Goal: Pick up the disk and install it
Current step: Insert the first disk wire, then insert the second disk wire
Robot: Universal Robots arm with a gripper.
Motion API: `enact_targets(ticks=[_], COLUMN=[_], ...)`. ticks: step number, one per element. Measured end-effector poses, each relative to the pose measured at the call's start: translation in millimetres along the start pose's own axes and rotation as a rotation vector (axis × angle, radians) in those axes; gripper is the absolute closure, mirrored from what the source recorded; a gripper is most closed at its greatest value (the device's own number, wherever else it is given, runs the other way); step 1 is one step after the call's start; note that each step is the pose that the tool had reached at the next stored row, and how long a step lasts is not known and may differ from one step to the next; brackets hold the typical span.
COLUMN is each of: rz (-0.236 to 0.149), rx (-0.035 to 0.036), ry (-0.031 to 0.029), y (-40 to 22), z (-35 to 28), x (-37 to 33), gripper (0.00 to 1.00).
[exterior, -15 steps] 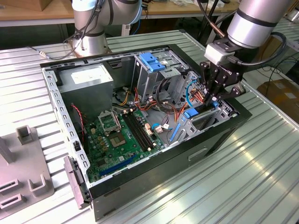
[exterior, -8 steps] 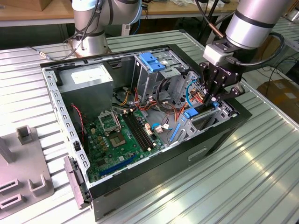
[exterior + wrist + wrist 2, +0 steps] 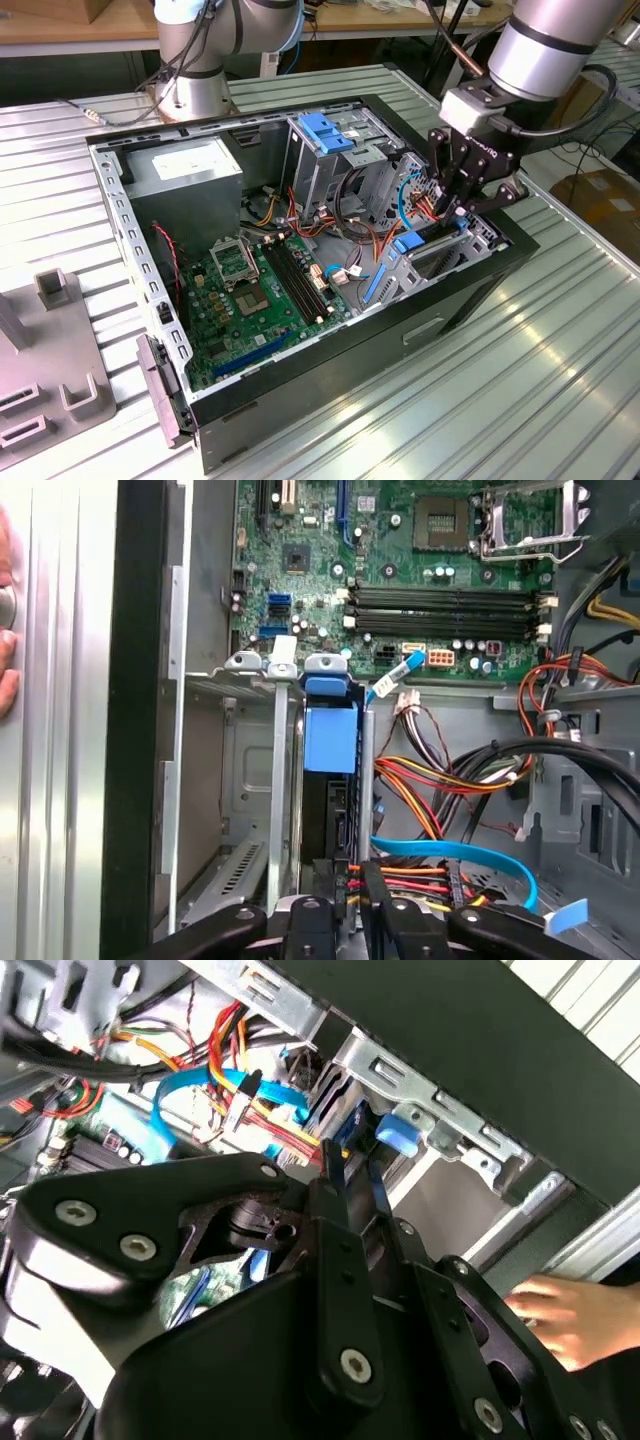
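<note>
blue plastic carrier framing the disk (image 3: 330,780), standing on edge in the metal bay (image 3: 230,780) of the open computer case (image 3: 480,290); black gripper (image 3: 350,895) is just above its end, jaws narrow.

The open bay slot (image 3: 235,810) lies free at the disk's (image 3: 330,742) 9 o'clock; tangled cables (image 3: 450,780) crowd its 3 o'clock
</note>
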State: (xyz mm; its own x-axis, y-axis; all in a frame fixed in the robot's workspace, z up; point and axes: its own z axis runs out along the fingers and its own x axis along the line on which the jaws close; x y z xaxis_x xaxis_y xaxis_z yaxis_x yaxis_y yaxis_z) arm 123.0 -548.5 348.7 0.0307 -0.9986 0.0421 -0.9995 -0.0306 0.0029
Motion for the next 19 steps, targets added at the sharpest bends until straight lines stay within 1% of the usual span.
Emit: enact_targets(ticks=[2, 4, 6, 19], rz=[0.000, 0.000, 0.000, 0.000], rx=[0.0002, 0.0002, 0.0002, 0.0002], ry=[0.0003, 0.0001, 0.0001, 0.0003], y=[0.0, 0.0, 0.0, 0.0], z=[-5.2, -5.2, -5.2, -5.3], x=[0.2, 0.2, 0.2, 0.0], gripper=[0.76, 0.77, 0.90, 0.90])
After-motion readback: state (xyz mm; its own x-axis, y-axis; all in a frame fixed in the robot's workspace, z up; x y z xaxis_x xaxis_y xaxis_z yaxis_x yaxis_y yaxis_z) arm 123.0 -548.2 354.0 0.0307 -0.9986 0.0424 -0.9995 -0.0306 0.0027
